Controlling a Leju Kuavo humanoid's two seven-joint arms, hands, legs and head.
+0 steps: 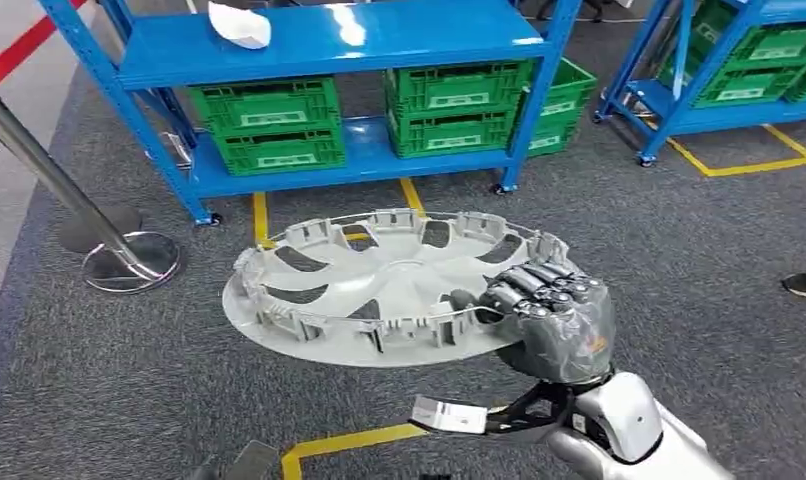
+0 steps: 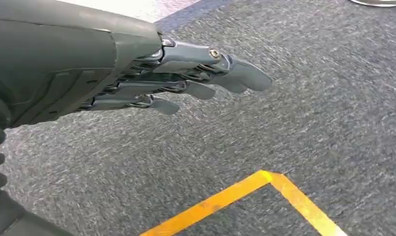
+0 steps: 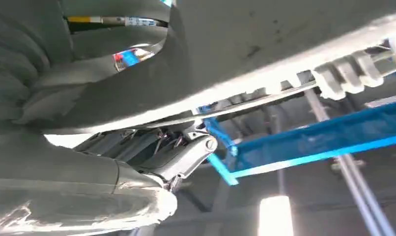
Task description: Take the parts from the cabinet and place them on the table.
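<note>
Right hand (image 1: 549,310) grips the rim of a grey, spoked, clip-edged wheel cover (image 1: 379,290), held flat

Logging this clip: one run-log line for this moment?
right hand: holds hubcap by rim | left hand: empty, over carpet | table: unseen

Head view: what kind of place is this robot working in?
Probably a warehouse or factory parts store: blue steel shelving holds green plastic crates, yellow tape lines mark the grey carpeted floor, and the right hand grips a grey wheel cover.
</note>
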